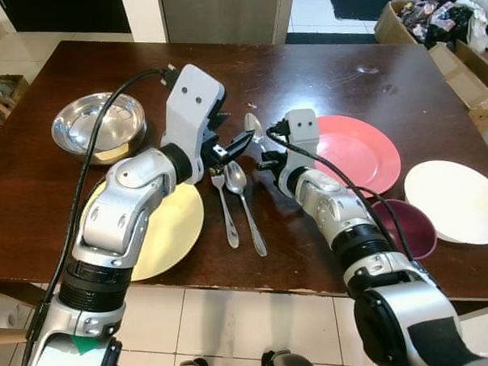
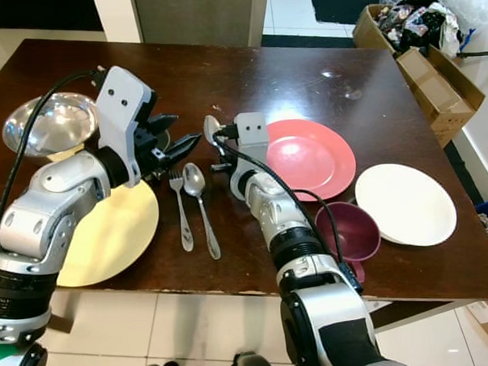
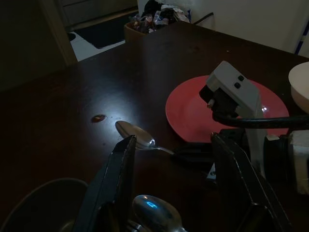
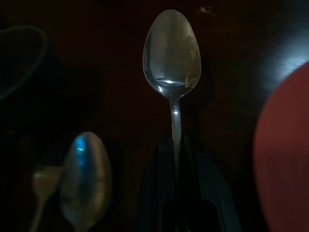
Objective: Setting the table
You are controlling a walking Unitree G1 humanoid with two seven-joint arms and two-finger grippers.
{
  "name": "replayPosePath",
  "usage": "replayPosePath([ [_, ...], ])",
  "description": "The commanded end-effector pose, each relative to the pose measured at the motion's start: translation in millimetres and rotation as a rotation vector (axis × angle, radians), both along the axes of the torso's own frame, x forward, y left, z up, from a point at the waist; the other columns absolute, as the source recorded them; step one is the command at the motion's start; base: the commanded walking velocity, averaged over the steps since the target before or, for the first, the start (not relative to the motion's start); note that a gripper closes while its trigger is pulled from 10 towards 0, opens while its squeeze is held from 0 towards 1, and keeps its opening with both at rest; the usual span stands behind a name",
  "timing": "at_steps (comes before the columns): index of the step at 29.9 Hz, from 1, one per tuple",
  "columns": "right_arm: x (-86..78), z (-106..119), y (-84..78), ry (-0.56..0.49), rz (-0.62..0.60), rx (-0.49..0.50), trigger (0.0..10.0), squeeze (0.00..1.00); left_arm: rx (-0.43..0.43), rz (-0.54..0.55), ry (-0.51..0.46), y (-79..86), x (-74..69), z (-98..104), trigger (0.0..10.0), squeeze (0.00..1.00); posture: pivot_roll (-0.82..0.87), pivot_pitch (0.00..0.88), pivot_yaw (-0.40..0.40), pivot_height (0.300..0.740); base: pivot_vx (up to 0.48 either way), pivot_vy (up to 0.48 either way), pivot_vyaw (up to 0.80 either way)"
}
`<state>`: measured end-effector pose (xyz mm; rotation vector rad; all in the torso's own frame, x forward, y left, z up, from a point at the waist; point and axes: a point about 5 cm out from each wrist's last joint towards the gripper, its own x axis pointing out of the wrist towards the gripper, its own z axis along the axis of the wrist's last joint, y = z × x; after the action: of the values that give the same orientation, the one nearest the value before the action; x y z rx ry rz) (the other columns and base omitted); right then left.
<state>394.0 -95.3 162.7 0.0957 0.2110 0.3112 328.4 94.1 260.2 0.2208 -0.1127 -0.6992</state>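
Observation:
My right gripper [image 1: 264,147] is shut on the handle of a steel spoon [image 1: 252,124], held just left of the red plate [image 1: 360,153]. In the right wrist view the spoon's bowl [image 4: 171,53] points away from the fingers [image 4: 159,193] clamped on its stem. My left gripper [image 1: 232,133] hovers open over the top ends of a fork [image 1: 225,208] and a second spoon [image 1: 247,205], which lie side by side on the dark table [image 1: 320,74]. To their left lies a yellow plate [image 1: 169,227]. In the left wrist view the held spoon [image 3: 135,135] shows between the spread fingers [image 3: 120,169].
A steel bowl [image 1: 96,125] sits on the table's left side behind the left arm. A maroon mug [image 1: 408,224] and a white plate [image 1: 455,200] stand to the right of the red plate. Cardboard boxes [image 1: 465,52] stand on the floor past the table's right edge.

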Motion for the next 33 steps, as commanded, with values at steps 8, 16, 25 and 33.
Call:
replayPosePath([
  [8, 0.3, 44, -40.7, -0.206, -0.092, -0.106, 10.0, 0.02, -0.008, -0.028, 0.012, -4.7, -4.0, -1, 10.0, 0.0, -0.05, 0.091, 0.044, 0.74, 0.0, 0.0, 0.0],
  [16, -9.3, 33, -103.4, -0.108, -0.206, -0.058, 10.0, 0.02, -0.01, -0.048, 0.014, -9.2, -1.2, -1, 10.0, 0.0, -0.09, 0.095, 0.056, 0.74, 0.0, 0.0, 0.0],
  [25, -6.5, 17, -97.4, -0.045, -0.224, -0.017, 10.0, 0.04, -0.006, -0.046, 0.013, -8.2, -1.7, -1, 10.0, 0.0, -0.07, 0.092, 0.058, 0.74, 0.0, 0.0, 0.0],
  [33, -8.6, 14, -121.6, -0.019, -0.36, -0.068, 10.0, 0.2, -0.005, -0.039, 0.016, -6.3, -2.0, -2, 10.0, 0.0, -0.07, 0.093, 0.061, 0.74, 0.0, 0.0, 0.0],
])
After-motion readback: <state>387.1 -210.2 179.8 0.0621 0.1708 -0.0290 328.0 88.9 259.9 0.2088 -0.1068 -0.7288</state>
